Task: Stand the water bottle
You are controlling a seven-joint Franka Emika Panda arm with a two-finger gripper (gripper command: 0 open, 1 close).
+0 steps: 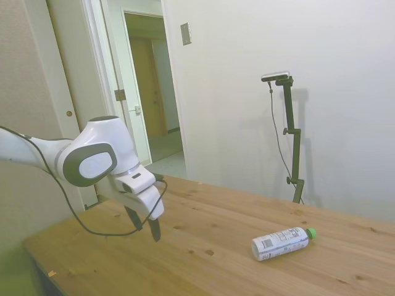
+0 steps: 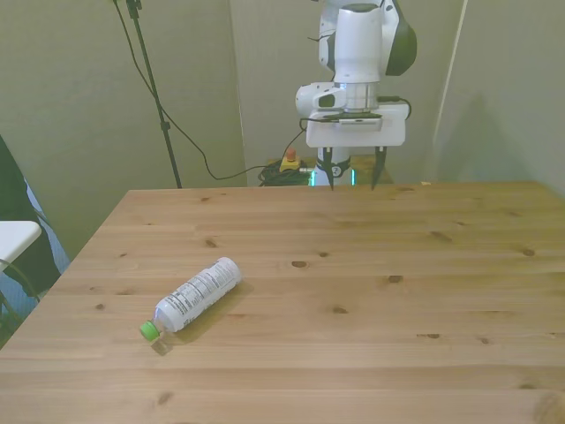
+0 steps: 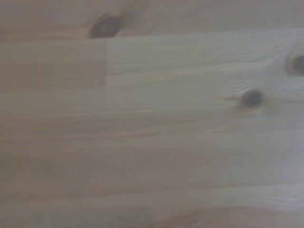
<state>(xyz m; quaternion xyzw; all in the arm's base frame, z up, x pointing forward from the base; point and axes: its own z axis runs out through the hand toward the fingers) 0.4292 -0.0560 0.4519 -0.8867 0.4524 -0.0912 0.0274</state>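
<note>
The water bottle [image 2: 196, 295] lies on its side on the wooden table [image 2: 371, 309], near the front view's left, its green cap [image 2: 149, 331] toward the near edge. In the side view the water bottle [image 1: 281, 242] lies at the right with its cap [image 1: 311, 233] pointing right. My gripper [image 2: 353, 177] hangs open above the table's far edge, well away from the bottle, with nothing between its fingers. The side view shows the gripper [image 1: 147, 227] at the left, above the table. Only blurred bare wood [image 3: 152, 123] with dark knots fills the wrist view.
A white object [image 2: 13, 238] pokes in at the front view's left edge beside the table. An open doorway [image 1: 151, 98] stands behind the arm in the side view. Cables [image 2: 190, 137] hang behind the table's far edge.
</note>
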